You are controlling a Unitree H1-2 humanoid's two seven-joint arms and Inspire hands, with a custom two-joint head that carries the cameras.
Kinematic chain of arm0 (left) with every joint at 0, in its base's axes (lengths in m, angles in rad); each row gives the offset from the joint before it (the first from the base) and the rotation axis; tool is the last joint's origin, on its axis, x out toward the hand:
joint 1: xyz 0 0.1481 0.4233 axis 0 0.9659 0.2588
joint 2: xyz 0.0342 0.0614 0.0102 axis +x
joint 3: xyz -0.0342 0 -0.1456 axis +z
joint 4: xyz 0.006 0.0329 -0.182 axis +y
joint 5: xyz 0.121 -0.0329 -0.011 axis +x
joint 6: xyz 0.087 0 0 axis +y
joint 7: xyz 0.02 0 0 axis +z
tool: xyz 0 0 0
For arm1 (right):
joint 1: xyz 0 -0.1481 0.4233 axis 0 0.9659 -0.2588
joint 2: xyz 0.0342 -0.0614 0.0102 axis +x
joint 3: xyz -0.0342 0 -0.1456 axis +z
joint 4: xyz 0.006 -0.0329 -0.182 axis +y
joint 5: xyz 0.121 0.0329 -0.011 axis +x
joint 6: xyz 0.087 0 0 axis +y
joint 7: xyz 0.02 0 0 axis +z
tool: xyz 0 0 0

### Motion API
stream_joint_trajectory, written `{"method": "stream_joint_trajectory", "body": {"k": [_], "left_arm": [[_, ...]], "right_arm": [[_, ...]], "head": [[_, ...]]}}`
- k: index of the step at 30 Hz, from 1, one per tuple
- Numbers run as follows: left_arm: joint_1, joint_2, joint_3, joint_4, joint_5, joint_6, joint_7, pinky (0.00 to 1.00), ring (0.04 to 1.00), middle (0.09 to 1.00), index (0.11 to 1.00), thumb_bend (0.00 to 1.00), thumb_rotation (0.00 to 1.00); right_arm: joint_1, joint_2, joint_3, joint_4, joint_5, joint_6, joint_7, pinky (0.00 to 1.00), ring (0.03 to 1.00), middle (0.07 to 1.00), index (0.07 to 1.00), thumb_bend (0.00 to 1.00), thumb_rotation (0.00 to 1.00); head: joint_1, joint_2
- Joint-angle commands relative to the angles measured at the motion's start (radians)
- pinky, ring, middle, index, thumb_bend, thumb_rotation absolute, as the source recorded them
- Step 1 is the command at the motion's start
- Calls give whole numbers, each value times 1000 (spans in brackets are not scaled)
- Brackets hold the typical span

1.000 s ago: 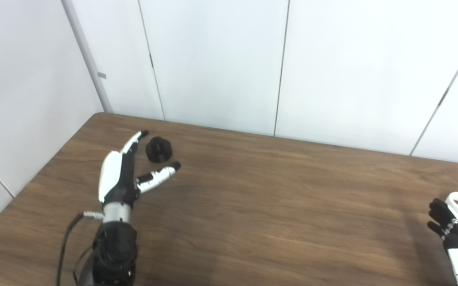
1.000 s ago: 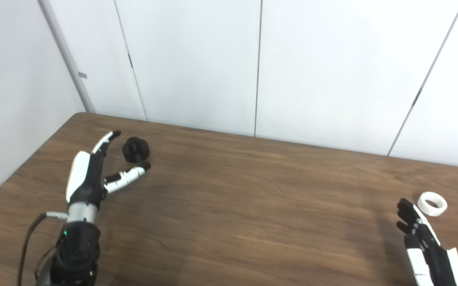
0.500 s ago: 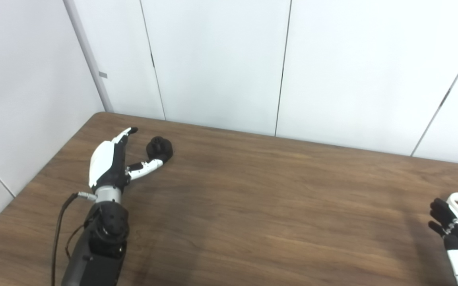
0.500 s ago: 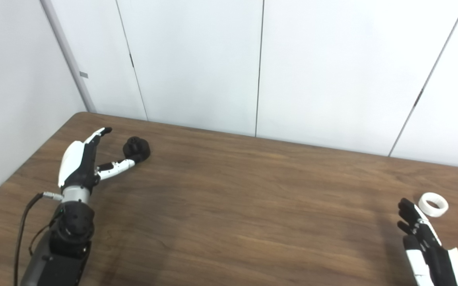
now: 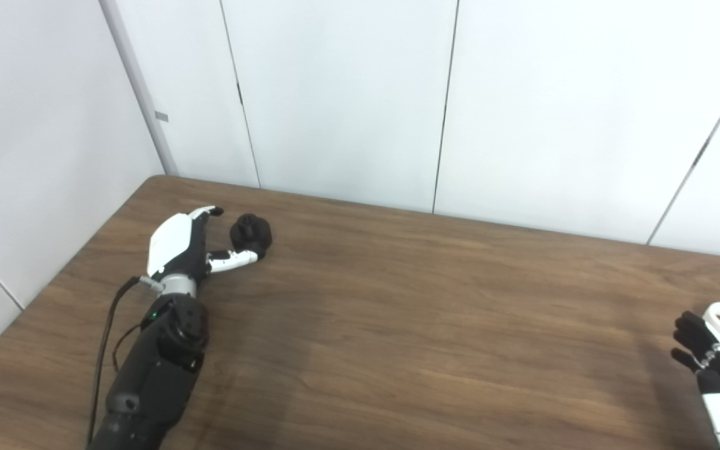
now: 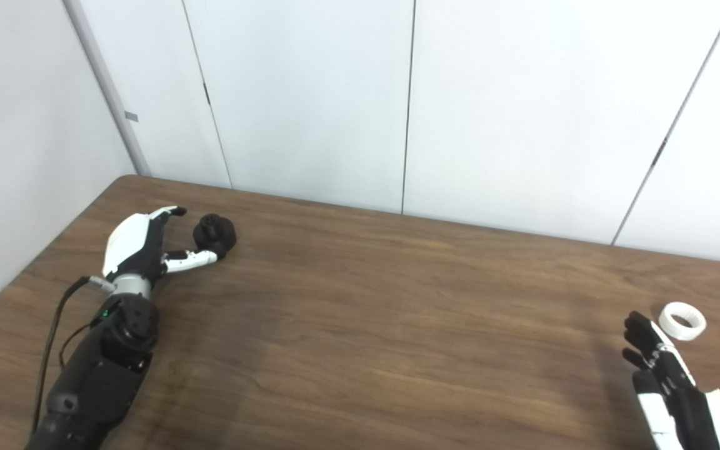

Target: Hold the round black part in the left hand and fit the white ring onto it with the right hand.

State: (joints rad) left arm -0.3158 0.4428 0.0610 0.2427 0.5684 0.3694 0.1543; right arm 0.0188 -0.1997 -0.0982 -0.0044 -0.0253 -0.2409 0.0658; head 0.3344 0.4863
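One black part (image 5: 250,233) by thumb of left hand (image 5: 186,244).

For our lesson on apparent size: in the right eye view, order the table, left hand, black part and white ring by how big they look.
1. table
2. left hand
3. black part and white ring: alike, not ranked.

A dark brown wood-grain table (image 5: 397,300) fills the lower frame. Behind it stand plain white wall panels (image 5: 335,94) divided by thin dark vertical seams.
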Motion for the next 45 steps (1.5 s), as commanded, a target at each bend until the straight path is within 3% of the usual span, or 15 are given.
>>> {"method": "stream_joint_trajectory", "body": {"k": [1, 7, 19, 29, 36, 45], "left_arm": [[-65, 52, -14, 18, 35, -18, 26, 1000, 965, 920, 844, 953, 376], [-108, 78, -52, 106, 32, -36, 36, 1000, 971, 923, 832, 946, 372], [-181, 76, -67, 257, -5, -59, 46, 1000, 987, 927, 833, 928, 367], [-210, 61, -60, 275, -84, -68, 31, 1000, 982, 920, 807, 934, 330], [-218, 59, -83, 273, -82, -55, 23, 1000, 972, 907, 791, 927, 363], [-209, 63, -96, 260, -75, -43, 31, 1000, 970, 899, 745, 905, 313]], "right_arm": [[41, 18, 8, 51, 11, -24, -5, 853, 903, 896, 877, 637, 888], [42, 20, 10, 51, 15, -25, -2, 858, 905, 897, 880, 636, 875], [42, 25, 9, 48, 4, -19, -10, 853, 902, 892, 873, 667, 876], [45, 26, 10, 50, -17, -29, -13, 855, 898, 892, 871, 644, 894], [48, 28, 10, 36, -8, -16, -8, 868, 905, 896, 876, 650, 885], [52, 26, 8, 26, -16, -9, -12, 860, 901, 895, 877, 656, 898]], "head": [[0, 1], [-4, 2], [-16, 2], [-22, 6], [-22, 8], [-18, 19]]}}
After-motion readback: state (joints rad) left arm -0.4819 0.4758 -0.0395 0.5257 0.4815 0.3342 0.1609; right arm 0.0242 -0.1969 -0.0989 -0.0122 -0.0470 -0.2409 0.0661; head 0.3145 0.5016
